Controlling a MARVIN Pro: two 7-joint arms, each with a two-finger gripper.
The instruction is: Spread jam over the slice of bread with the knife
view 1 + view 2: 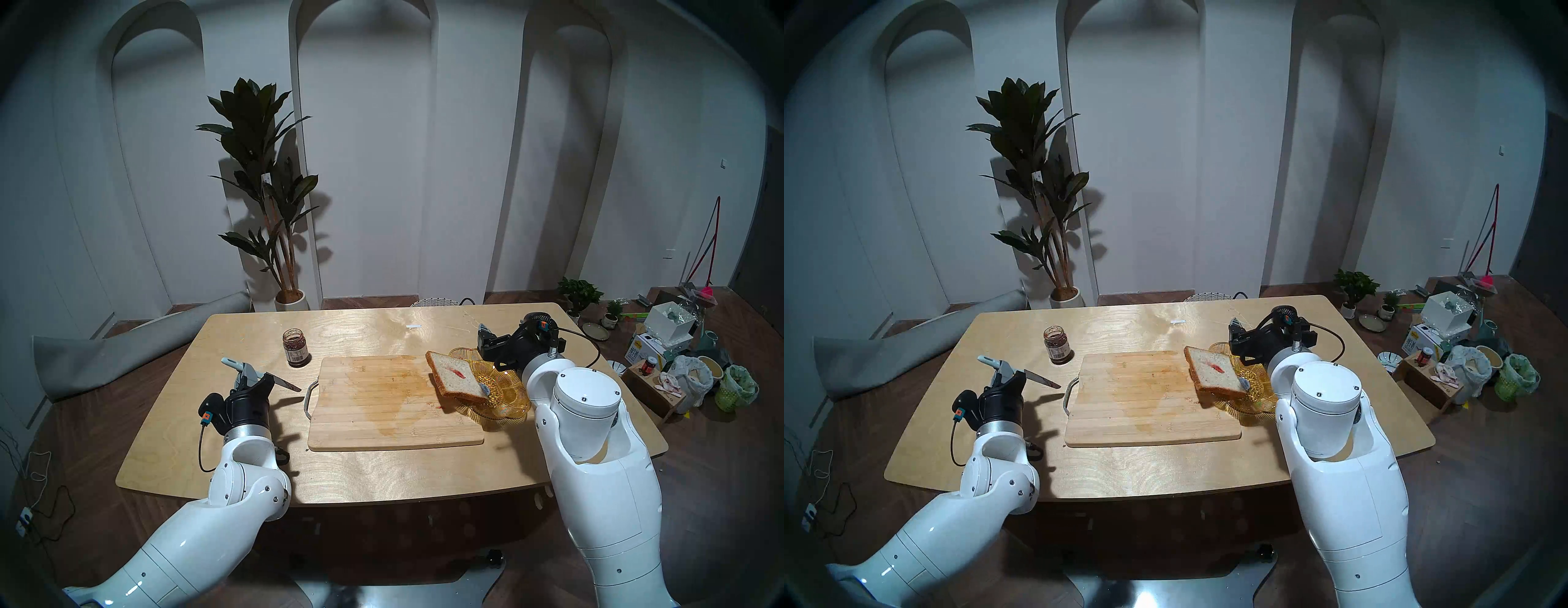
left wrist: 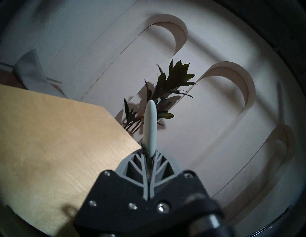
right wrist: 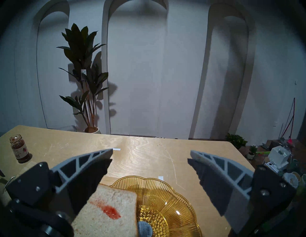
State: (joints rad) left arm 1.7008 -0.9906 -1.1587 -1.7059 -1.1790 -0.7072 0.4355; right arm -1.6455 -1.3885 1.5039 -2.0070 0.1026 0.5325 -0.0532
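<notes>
Left pincer [image 1: 250, 375] clamped on the knife [image 1: 259, 373], raised above the desk [image 1: 382, 471] left of the cutting board [image 1: 382, 403].

Right pincer [image 3: 149, 157] spread apart, empty, above the amber dish [image 1: 505, 388]. The slice of bread [image 1: 456, 375] leans tilted on that dish's left rim, overhanging the board, one short red smear of jam [image 3: 111, 211] on top. The open jam jar [image 1: 295, 347] stands behind the board's left corner.

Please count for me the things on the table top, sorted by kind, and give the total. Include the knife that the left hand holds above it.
Jam jars: 1
Cutting boards: 1
Bread slices: 1
Amber glass dishes: 1
Knives, in the left hand: 1
Total: 5
</notes>
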